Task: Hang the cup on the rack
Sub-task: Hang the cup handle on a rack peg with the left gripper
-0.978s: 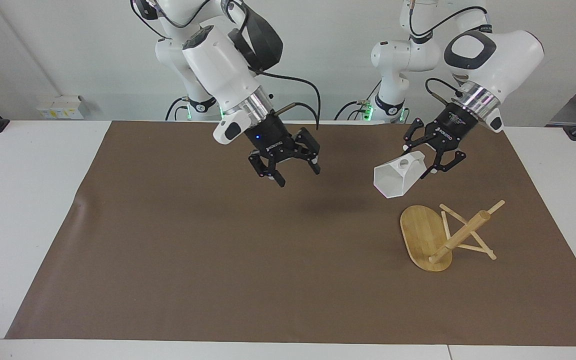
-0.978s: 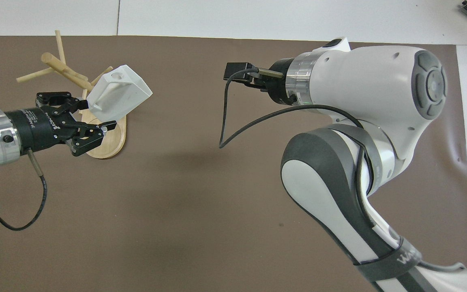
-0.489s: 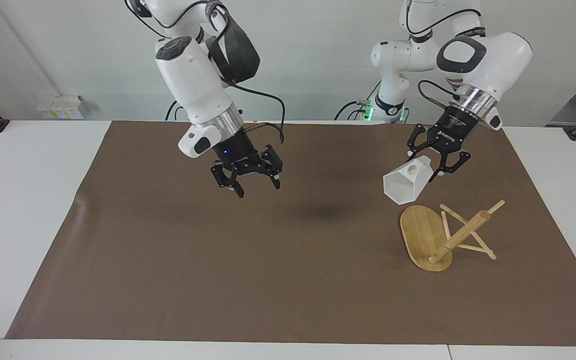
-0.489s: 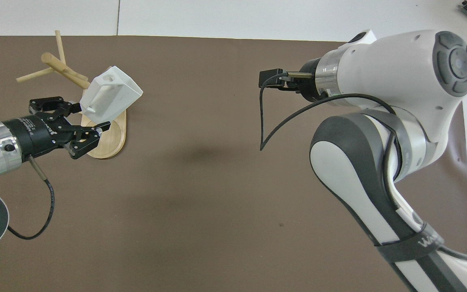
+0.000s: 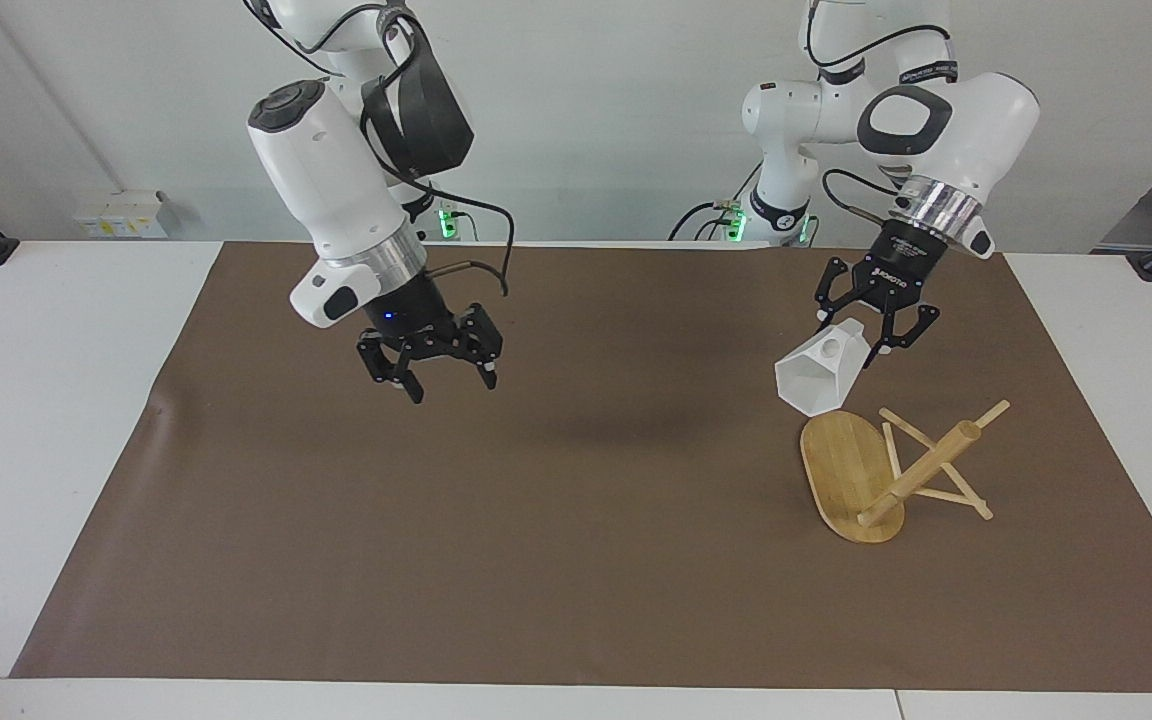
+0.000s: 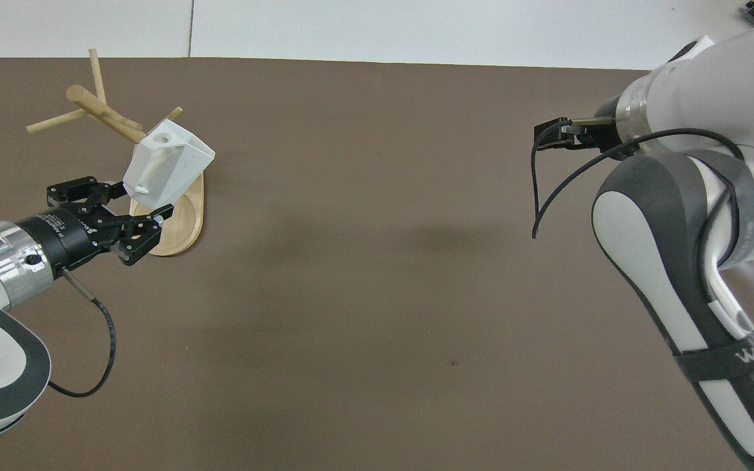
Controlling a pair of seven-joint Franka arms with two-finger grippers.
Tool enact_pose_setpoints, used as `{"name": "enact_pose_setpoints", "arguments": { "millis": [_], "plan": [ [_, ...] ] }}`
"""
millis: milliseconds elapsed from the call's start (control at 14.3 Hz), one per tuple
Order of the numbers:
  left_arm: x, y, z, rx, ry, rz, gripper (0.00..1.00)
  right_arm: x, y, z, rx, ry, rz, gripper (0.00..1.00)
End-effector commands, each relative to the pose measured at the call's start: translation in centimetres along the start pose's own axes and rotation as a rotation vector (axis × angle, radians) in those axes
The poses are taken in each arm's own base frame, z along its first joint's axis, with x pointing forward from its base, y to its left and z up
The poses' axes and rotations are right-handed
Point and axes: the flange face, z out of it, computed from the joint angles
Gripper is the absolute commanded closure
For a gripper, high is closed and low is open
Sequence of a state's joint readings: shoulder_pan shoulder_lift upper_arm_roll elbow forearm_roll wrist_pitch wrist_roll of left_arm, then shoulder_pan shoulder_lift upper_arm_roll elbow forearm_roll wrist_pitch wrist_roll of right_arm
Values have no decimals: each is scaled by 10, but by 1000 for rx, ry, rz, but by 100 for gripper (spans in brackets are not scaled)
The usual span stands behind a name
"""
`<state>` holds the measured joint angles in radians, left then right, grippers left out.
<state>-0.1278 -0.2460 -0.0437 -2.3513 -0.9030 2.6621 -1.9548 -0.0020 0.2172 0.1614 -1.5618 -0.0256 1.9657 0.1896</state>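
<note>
Facing view: cup (image 5: 820, 376) clamped in left jaws, over rack (image 5: 871, 474) base

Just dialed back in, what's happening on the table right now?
The left claw is shut on the white cup and holds it tilted in the air just above the bamboo rack, which stands at the left arm's end of the brown mat. The cup is not yet on a peg. The right claw is open and empty, raised over the mat, and that arm is moving away from the rack.
</note>
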Motion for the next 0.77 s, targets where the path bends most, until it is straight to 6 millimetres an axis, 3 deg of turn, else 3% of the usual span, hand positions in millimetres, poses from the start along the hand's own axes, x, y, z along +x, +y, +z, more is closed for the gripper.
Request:
{"name": "enact_pose_setpoints", "arguments": {
  "millis": [0,209,489,698],
  "plan": [
    [8,3,13,-23,-2,-42,100,-4,25,-7,-89,-18,-17,0],
    [10,-5,30,-27,1,-54,100,-4,48,-11,-150,-25,-1,0],
    [8,2,40,-36,-2,-79,100,-3,83,-17,-175,-32,56,0],
    [7,9,44,-41,-2,-88,100,-7,93,-26,-175,-51,86,0]
  ]
}}
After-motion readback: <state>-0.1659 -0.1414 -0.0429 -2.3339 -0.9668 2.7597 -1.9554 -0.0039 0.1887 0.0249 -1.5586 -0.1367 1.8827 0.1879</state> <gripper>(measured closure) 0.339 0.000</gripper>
